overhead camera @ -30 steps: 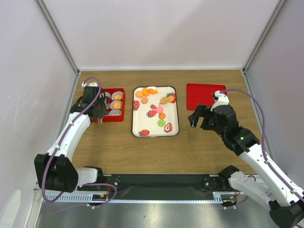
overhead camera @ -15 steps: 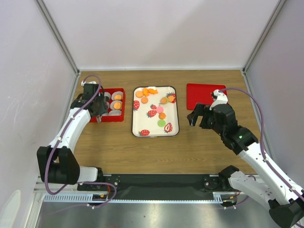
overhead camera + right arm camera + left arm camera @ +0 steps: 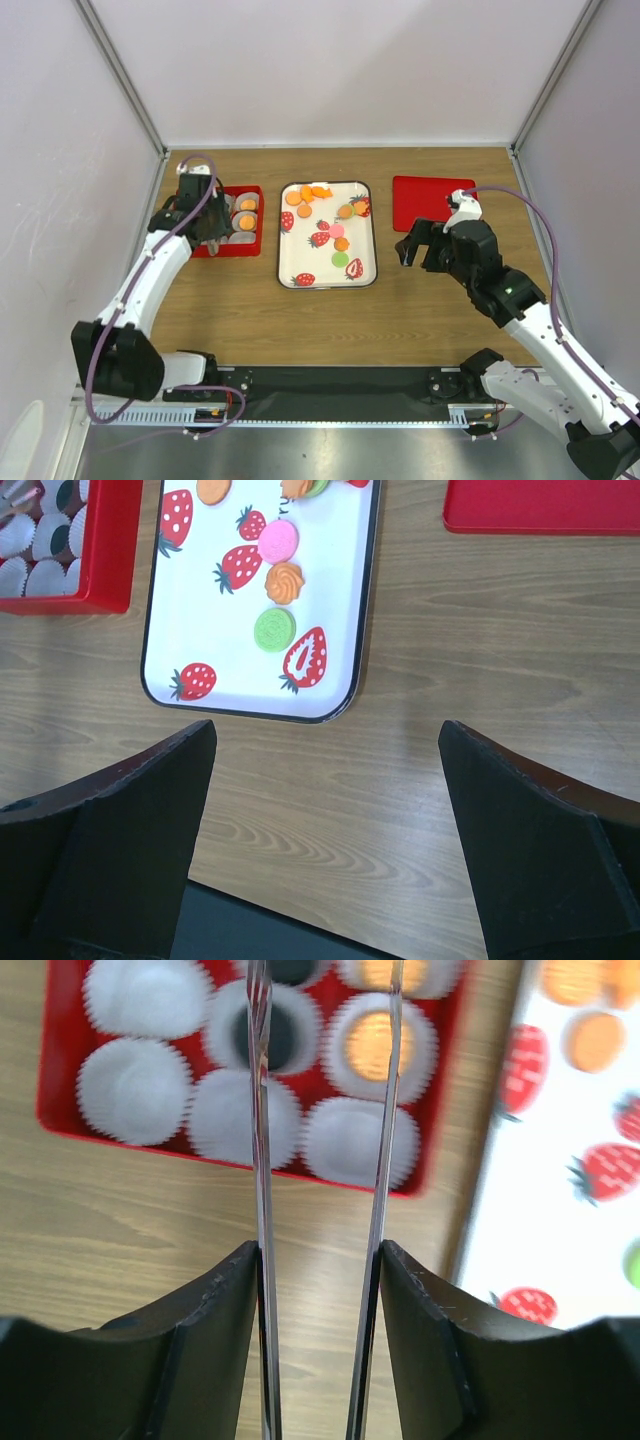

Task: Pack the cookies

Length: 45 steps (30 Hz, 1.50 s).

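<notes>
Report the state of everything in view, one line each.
Red box, open, some cups filled, others empty.
Red lid, off, flat on the table.
Tray, holding loose cookies.
Left tool, open, empty, above the box.
Right tool, wide open, empty.

tray (image 3: 300, 255) 1 | red box (image 3: 259, 225) 1 | red lid (image 3: 428, 203) 1 | cookies (image 3: 340, 259) more than ten, exact count unclear
</notes>
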Each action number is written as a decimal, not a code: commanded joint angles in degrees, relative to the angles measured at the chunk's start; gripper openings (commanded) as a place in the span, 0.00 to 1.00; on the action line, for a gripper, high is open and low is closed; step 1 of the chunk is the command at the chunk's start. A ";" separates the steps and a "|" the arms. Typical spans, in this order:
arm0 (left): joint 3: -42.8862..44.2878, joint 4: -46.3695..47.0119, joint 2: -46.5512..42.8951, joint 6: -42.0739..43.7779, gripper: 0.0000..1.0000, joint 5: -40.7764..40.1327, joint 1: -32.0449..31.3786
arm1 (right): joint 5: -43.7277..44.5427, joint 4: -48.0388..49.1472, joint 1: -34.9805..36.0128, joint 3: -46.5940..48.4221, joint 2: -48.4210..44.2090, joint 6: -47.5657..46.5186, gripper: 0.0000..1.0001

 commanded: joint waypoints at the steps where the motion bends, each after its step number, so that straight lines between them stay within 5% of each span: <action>1: 2.68 -0.98 -6.29 -0.80 0.55 -1.47 -6.93 | 0.87 -0.67 -0.22 2.77 -0.58 -0.37 1.00; 8: -4.07 -0.47 -11.83 -6.78 0.56 -4.82 -27.83 | 2.62 -1.73 -0.57 3.04 0.74 -1.34 1.00; 17: -9.89 7.36 -7.01 -10.74 0.56 -4.64 -45.16 | 4.20 -4.10 -0.93 2.51 1.18 0.94 1.00; 45: -1.99 5.52 9.34 -15.40 0.56 -14.58 -55.46 | 4.74 -7.79 -1.45 0.40 -6.11 -2.40 1.00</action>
